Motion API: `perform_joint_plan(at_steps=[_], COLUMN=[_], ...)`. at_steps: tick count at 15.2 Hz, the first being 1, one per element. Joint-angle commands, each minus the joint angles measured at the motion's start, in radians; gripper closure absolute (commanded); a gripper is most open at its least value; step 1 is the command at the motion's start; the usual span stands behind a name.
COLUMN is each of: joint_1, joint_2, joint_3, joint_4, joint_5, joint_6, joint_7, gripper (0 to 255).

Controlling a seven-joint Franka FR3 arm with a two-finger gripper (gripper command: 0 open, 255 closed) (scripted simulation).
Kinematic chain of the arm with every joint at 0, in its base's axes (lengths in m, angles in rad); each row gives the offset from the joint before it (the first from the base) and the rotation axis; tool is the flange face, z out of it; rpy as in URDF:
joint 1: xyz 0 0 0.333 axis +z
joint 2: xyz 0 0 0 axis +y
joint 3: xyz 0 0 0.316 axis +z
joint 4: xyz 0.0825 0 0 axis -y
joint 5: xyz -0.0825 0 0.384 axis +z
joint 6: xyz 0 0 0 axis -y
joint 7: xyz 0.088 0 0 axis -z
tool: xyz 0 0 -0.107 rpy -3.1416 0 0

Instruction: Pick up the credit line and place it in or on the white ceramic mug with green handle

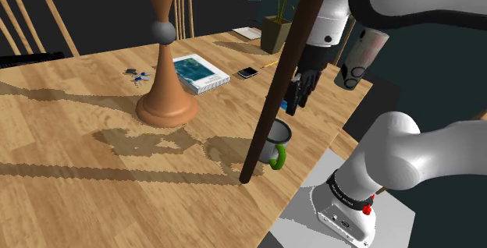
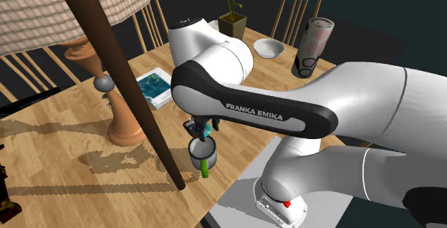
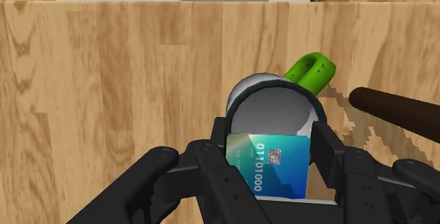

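Hovering for the drop, almost there
End effector (image 3: pixel 271 152) pinches the blue credit card (image 3: pixel 268 172) just above the green-handled mug (image 1: pixel 279 139), near the shoulder view's centre; next up, probably lower and release.

I see pale grained wood tabletop (image 3: pixel 106 82), smooth glossy teal card (image 3: pixel 271 166) with a metallic-looking chip, smooth whitish mug (image 3: pixel 271 110), smooth green handle (image 3: pixel 310 71), matt black gripper (image 3: pixel 272 139)

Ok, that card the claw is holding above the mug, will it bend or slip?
Probably stiff: the card looks flat, clamped in the claw. Likely light, being a small card. Its glossy face may be slippery, so it could slide down toward the mug.
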Motion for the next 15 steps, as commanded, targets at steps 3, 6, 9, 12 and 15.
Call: perform_joint_plan(at_steps=[3, 6, 9, 12, 15], joint_1=[0.048, 0.051, 0.055, 0.059, 0.063], joint_2=[-0.080, -0.087, -0.091, -0.093, -0.092], joint_3=[0.062, 0.071, 0.081, 0.091, 0.102], joint_4=[-0.020, -0.062, -0.104, -0.144, -0.183], joint_5=[0.071, 0.079, 0.089, 0.099, 0.110], joint_6=[-0.050, -0.014, 0.023, 0.062, 0.101], joint_7=[0.081, 0.077, 0.073, 0.069, 0.065], gripper=[255, 255, 255, 255, 255])
